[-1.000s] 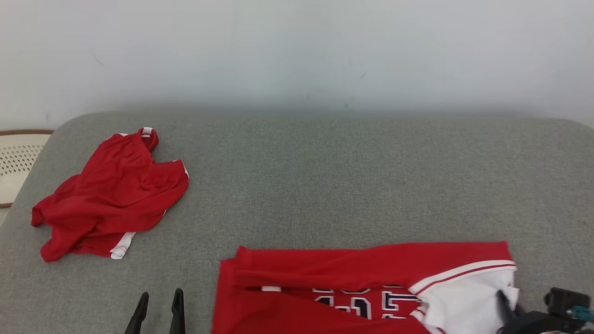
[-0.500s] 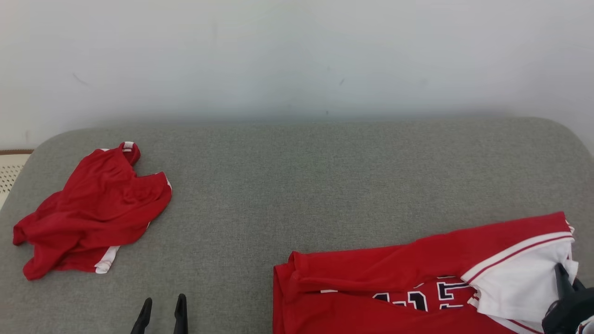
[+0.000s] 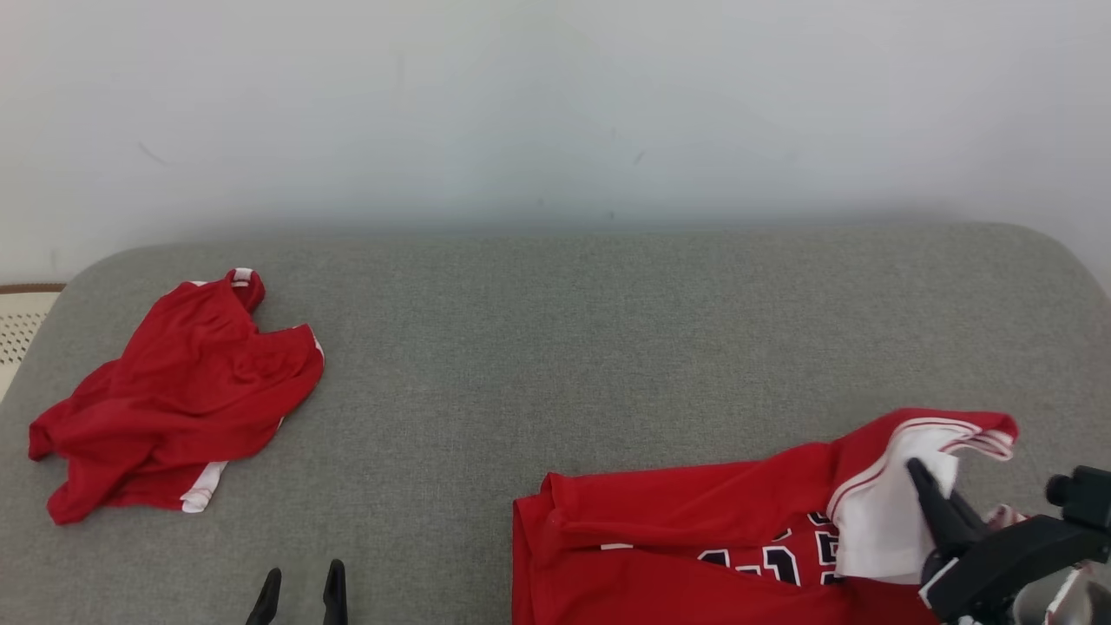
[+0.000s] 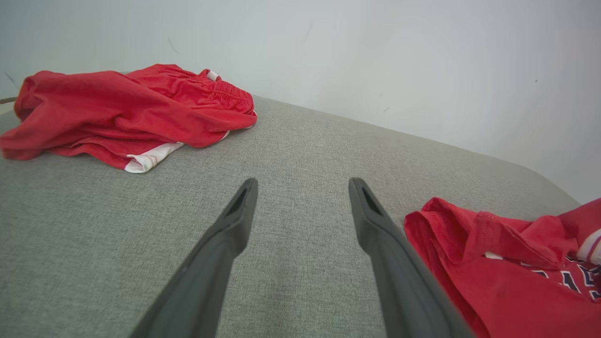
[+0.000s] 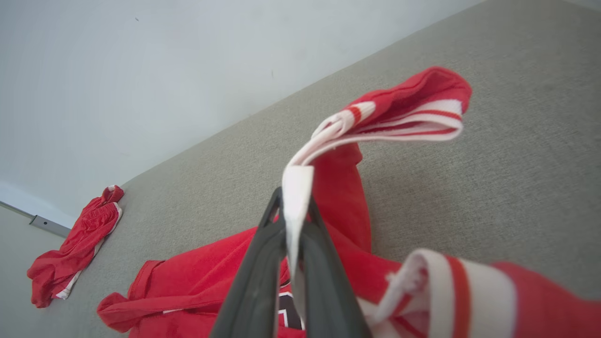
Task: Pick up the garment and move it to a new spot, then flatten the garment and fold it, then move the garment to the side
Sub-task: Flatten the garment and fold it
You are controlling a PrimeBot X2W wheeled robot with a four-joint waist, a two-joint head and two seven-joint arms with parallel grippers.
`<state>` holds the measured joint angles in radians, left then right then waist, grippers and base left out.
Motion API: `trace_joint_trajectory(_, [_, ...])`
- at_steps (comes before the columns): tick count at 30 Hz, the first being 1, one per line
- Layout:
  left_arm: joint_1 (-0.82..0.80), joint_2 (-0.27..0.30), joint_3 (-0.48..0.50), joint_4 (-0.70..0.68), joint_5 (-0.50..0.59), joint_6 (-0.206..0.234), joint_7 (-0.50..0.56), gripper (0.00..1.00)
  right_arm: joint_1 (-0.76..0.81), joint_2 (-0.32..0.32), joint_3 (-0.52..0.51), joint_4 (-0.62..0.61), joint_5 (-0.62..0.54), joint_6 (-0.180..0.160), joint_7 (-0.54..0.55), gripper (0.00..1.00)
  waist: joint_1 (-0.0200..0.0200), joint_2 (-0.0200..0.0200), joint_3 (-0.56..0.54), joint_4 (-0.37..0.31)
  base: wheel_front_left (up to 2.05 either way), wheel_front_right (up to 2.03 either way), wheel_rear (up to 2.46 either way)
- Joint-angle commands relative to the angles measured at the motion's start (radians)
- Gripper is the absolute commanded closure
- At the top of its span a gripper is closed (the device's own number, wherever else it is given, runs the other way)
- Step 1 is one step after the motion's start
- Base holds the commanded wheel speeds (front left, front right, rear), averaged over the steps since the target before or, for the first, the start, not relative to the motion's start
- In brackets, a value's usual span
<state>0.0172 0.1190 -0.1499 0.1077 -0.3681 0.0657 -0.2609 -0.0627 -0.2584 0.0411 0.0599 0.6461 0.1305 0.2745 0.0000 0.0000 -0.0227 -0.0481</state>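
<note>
A red jersey (image 3: 694, 529) with white panels and dark numbers lies folded at the front right of the grey cushion (image 3: 564, 347). My right gripper (image 3: 924, 482) is shut on its white sleeve panel and holds that end lifted off the cushion; in the right wrist view the white cloth (image 5: 296, 206) is pinched between the fingers, the striped cuff (image 5: 404, 112) arching above. My left gripper (image 3: 299, 586) stands open at the front left, over bare cushion, apart from the jersey (image 4: 507, 263); its fingers (image 4: 235, 220) hold nothing.
A crumpled pair of red shorts (image 3: 174, 399) with white trim lies at the far left of the cushion. A pale perforated basket (image 3: 17, 321) sits beyond the left edge. A white wall rises behind. The cushion's middle and back are bare.
The camera shifted early on. My right gripper has raised and pulled the jersey's white sleeve end inward, curling the cuff over. The left gripper and shorts stay put.
</note>
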Motion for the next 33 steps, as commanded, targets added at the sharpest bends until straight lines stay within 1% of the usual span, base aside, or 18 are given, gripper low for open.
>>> trace_joint_trajectory(1, [0.005, -0.001, 0.000, 0.005, 0.006, 0.001, -0.006, 0.00, 0.015, 0.011, 0.013, -0.030, 0.018, 0.001, 0.013, 1.00, 0.0000, 0.0000, -0.002, 0.006, 0.00, 0.00, 0.00])
trace_joint_trajectory(4, [0.002, -0.003, -0.003, 0.008, 0.006, -0.001, -0.006, 0.00, 0.042, 0.038, 0.050, -0.106, 0.059, 0.001, 0.060, 1.00, 0.0000, 0.0000, -0.003, 0.020, 0.00, 0.00, 0.00])
trace_joint_trajectory(9, [-0.002, -0.006, -0.009, 0.017, 0.004, -0.006, -0.005, 0.00, 0.056, 0.076, 0.128, -0.197, 0.083, 0.001, 0.112, 1.00, 0.0000, 0.0000, -0.003, 0.045, 0.00, 0.00, 0.00])
trace_joint_trajectory(17, [-0.026, -0.011, -0.029, 0.042, -0.003, -0.017, -0.005, 0.00, 0.063, 0.143, 0.236, -0.243, 0.059, 0.001, 0.139, 1.00, 0.0000, 0.0000, 0.001, 0.098, 0.00, 0.00, 0.00])
trace_joint_trajectory(22, [-0.045, -0.016, -0.039, 0.059, -0.005, -0.020, -0.005, 0.00, 0.046, 0.163, 0.290, -0.215, 0.015, 0.001, 0.120, 1.00, 0.0000, 0.0000, 0.005, 0.124, 0.00, 0.00, 0.00])
trace_joint_trajectory(26, [-0.056, -0.019, -0.047, 0.071, -0.005, -0.023, -0.005, 0.00, 0.029, 0.179, 0.331, -0.173, -0.029, 0.001, 0.083, 1.00, 0.0000, 0.0000, 0.008, 0.137, 0.00, 0.00, 0.00])
trace_joint_trajectory(30, [-0.060, -0.023, -0.057, 0.083, -0.006, -0.026, -0.005, 0.00, 0.004, 0.194, 0.356, -0.079, -0.063, 0.001, 0.021, 1.00, 0.0000, 0.0000, 0.009, 0.145, 0.00, 0.00, 0.00])
trace_joint_trajectory(32, [-0.062, -0.023, -0.059, 0.089, -0.008, -0.027, -0.005, 0.00, 0.004, 0.199, 0.361, -0.039, -0.057, 0.001, 0.002, 1.00, 0.0000, 0.0000, 0.008, 0.147, 0.00, 0.00, 0.00])
trace_joint_trajectory(33, [-0.063, -0.023, -0.058, 0.090, -0.008, -0.026, -0.005, 0.00, -0.001, 0.201, 0.363, -0.028, -0.054, 0.001, -0.012, 0.67, 0.0000, 0.0000, 0.008, 0.147, 0.00, 0.00, 0.00])
